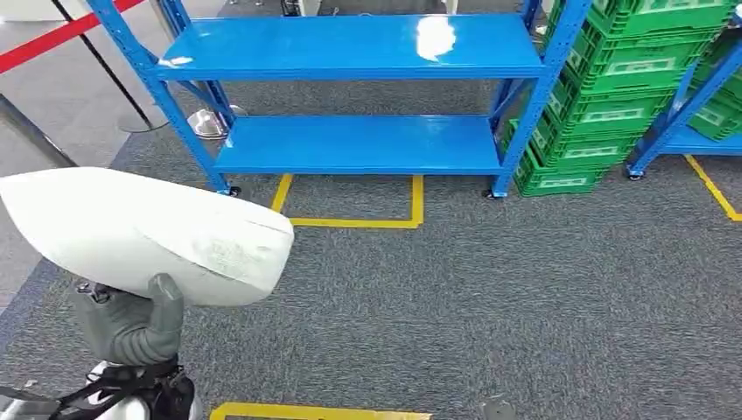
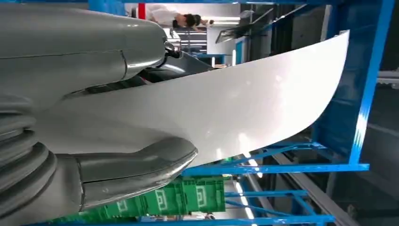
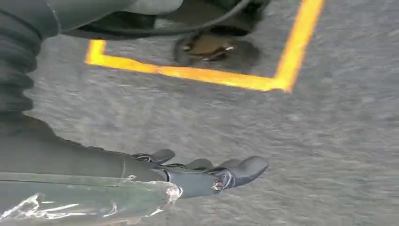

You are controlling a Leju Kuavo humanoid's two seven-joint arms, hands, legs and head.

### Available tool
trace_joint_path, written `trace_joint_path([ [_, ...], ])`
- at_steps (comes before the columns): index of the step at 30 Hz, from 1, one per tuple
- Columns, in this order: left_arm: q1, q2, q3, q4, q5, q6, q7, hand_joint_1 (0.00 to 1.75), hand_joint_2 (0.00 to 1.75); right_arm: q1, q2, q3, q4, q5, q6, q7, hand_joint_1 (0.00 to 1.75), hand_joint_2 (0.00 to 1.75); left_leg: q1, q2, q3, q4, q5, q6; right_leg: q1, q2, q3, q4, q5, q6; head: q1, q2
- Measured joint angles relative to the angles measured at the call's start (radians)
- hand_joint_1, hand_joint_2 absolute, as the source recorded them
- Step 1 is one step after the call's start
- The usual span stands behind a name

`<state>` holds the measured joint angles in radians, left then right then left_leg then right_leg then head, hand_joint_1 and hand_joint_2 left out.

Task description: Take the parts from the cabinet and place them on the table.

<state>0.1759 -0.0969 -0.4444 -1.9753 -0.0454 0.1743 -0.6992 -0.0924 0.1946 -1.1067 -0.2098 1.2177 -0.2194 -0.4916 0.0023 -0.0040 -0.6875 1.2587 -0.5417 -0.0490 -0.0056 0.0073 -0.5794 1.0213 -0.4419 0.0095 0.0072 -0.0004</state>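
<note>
A large white curved part (image 1: 149, 232) fills the lower left of the head view, and my left hand (image 1: 131, 328) grips it from below. In the left wrist view the part (image 2: 226, 103) is clamped between the grey thumb (image 2: 136, 167) and the rest of the left hand (image 2: 61, 52). The blue cabinet (image 1: 350, 48) stands ahead with both of its visible shelves bare. My right hand (image 3: 197, 174) hangs over the grey carpet with fingers stretched out and nothing in it.
Stacked green crates (image 1: 612, 87) stand right of the cabinet, with a second blue rack (image 1: 700, 114) beyond. Yellow tape (image 1: 350, 223) marks the carpet before the cabinet. A red barrier band (image 1: 44, 39) and a stanchion base (image 1: 210, 122) are at the far left. A person (image 2: 164, 14) stands far off.
</note>
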Motion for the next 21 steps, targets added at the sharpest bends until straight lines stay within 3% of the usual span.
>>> trace_joint_path([
  [2,0.000,0.001,0.000,-0.006,0.000,0.003,0.000,1.75,1.75,0.000,0.000,0.000,0.000,-0.003,0.025,-0.036,0.00,1.75,0.000,0.000,0.086,-0.160,0.082,0.005,-0.001,0.001,0.002,0.000,0.002,0.003,0.000,0.000],
  [3,0.000,0.002,0.000,-0.011,0.000,0.003,0.000,1.75,1.75,0.000,0.000,0.000,0.000,-0.006,0.040,-0.041,0.00,1.75,0.000,0.002,0.127,-0.232,0.103,0.007,0.001,0.001,0.003,0.000,0.002,0.007,0.000,0.000],
  [4,-0.001,0.002,0.000,-0.013,0.000,0.002,0.000,1.75,1.75,0.000,0.000,-0.001,0.000,-0.006,0.047,-0.040,0.00,1.75,-0.001,0.001,0.141,-0.275,0.091,0.012,0.009,0.003,-0.004,0.010,-0.001,0.014,-0.002,0.000],
  [7,0.001,0.002,0.002,-0.015,0.000,-0.002,0.000,1.75,1.75,0.002,0.000,-0.002,0.000,-0.003,0.060,-0.005,0.00,1.75,-0.004,-0.003,0.132,-0.267,0.094,0.031,0.006,0.000,-0.003,-0.004,0.008,0.029,0.001,0.000],
  [8,0.000,0.002,0.002,-0.016,0.000,-0.004,0.000,1.75,1.75,0.001,0.000,-0.003,0.000,-0.007,0.071,0.005,0.00,1.75,0.002,-0.002,0.134,-0.274,0.100,0.039,0.006,0.001,-0.005,-0.002,0.006,0.034,-0.002,0.000],
  [9,0.000,0.001,0.002,-0.016,0.000,-0.005,0.000,1.75,1.75,0.002,0.000,-0.005,0.000,-0.012,0.083,0.016,0.00,1.75,0.003,0.000,0.134,-0.274,0.102,0.043,0.005,0.000,-0.014,0.016,-0.012,0.040,0.003,0.000],
  [10,0.000,0.000,0.002,-0.017,0.000,-0.006,0.000,1.75,1.75,0.002,0.000,-0.006,0.000,-0.013,0.088,0.021,0.00,1.75,0.003,0.001,0.134,-0.274,0.102,0.049,0.005,0.000,-0.037,0.070,-0.049,0.046,0.010,0.000],
  [12,0.000,0.000,0.002,-0.017,0.001,-0.007,0.000,1.75,1.75,0.003,0.000,-0.008,0.000,-0.015,0.092,0.025,0.00,1.75,0.002,0.003,0.131,-0.273,0.103,0.051,0.004,-0.001,-0.111,0.235,-0.128,0.051,0.010,0.000],
  [13,0.000,0.000,0.002,-0.017,0.001,-0.007,0.000,1.75,1.75,0.004,0.000,-0.010,0.000,-0.015,0.093,0.027,0.00,1.75,0.001,0.003,0.130,-0.273,0.103,0.052,0.004,0.000,-0.139,0.297,-0.148,0.052,0.011,0.000],
  [14,0.000,0.000,0.002,-0.017,0.002,-0.008,0.000,1.75,1.75,0.006,-0.001,-0.011,0.000,-0.016,0.097,0.027,0.00,1.75,0.001,0.003,0.130,-0.273,0.104,0.052,0.004,-0.001,-0.147,0.314,-0.144,0.052,0.011,0.000],
  [15,0.000,0.000,0.002,-0.017,0.003,-0.008,0.000,1.75,1.75,0.006,-0.001,-0.012,0.000,-0.017,0.099,0.028,0.00,1.75,0.001,0.002,0.131,-0.273,0.104,0.052,0.004,-0.001,-0.129,0.282,-0.117,0.050,0.011,0.000],
  [17,0.000,0.000,0.002,-0.018,0.005,-0.013,0.000,1.75,1.75,0.005,-0.003,-0.013,0.000,-0.018,0.104,0.048,0.00,1.75,0.001,0.001,0.134,-0.273,0.104,0.052,0.004,-0.001,-0.037,0.107,-0.031,0.043,0.011,0.000],
  [18,0.000,-0.001,0.002,-0.018,0.007,-0.015,0.000,1.75,1.75,0.003,-0.003,-0.014,0.000,-0.019,0.106,0.059,0.00,1.75,0.001,-0.010,0.135,-0.273,0.104,0.047,0.002,0.013,0.009,0.024,-0.005,0.041,0.011,0.000],
  [19,-0.001,-0.001,0.003,-0.018,0.009,-0.017,0.000,1.75,1.75,0.001,-0.004,-0.014,0.000,-0.016,0.107,0.072,0.00,1.75,-0.004,-0.013,0.129,-0.270,0.102,0.038,0.003,0.037,0.030,-0.003,-0.020,0.040,0.010,0.000],
  [21,-0.002,-0.003,0.003,-0.018,0.015,-0.026,0.000,1.75,1.75,0.006,-0.004,-0.013,0.000,0.004,0.086,0.115,0.00,1.75,-0.001,-0.016,0.128,-0.271,0.109,0.028,0.006,0.022,0.022,-0.003,-0.014,0.032,0.009,0.000],
])
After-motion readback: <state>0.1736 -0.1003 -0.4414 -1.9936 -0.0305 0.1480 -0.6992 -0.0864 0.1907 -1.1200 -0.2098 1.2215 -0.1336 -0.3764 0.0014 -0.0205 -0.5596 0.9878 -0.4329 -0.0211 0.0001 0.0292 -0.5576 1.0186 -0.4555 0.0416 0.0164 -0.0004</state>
